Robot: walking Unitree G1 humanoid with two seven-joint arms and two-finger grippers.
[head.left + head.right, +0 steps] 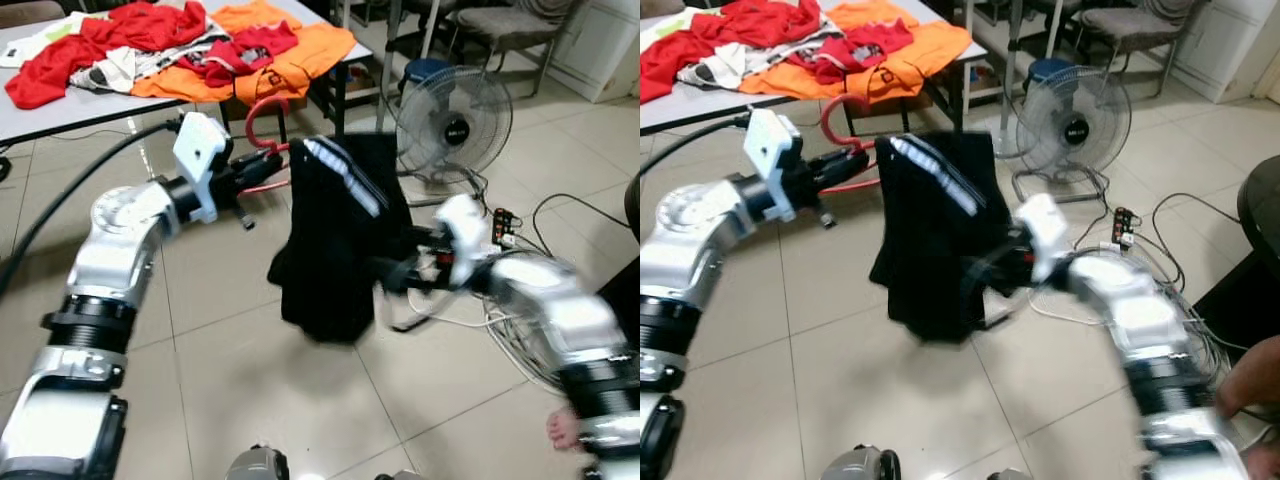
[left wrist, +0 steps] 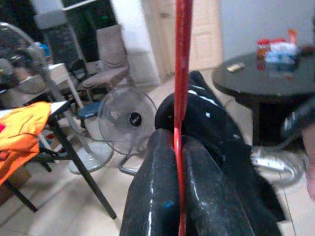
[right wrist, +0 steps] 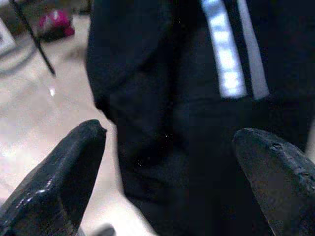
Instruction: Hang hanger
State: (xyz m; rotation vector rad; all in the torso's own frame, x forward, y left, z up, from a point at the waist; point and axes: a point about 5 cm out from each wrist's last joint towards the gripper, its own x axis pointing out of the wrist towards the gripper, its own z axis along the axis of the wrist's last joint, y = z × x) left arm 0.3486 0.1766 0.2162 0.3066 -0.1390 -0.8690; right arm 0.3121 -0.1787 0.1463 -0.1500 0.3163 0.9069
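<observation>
Hanger [image 1: 262,120], red, with black garment [image 1: 340,235] draped on it: held in the air above the tiled floor [image 1: 230,350], hook uppermost, bar running away from the left gripper [image 1: 262,172]. Left gripper: arm extended forward, fingers [image 2: 157,196] pinched together on the hanger's red bar. Right gripper [image 3: 167,167]: arm bent inward, jaws apart, facing the garment's lower half, just beside the cloth.

Even, bright indoor light falls from overhead, leaving the pale floor tiles [image 1: 230,300] with soft sheen and only faint shadows. The right arm [image 1: 1110,300] is smeared by motion blur, and so is the right gripper [image 1: 395,275] at its tip. The black garment [image 3: 197,98] just ahead of that gripper's fingertips [image 3: 74,167] is soft and out of focus. Glare glints on the left gripper's fingers [image 2: 157,196], while the round table [image 2: 266,81] beyond them looks hazy.
</observation>
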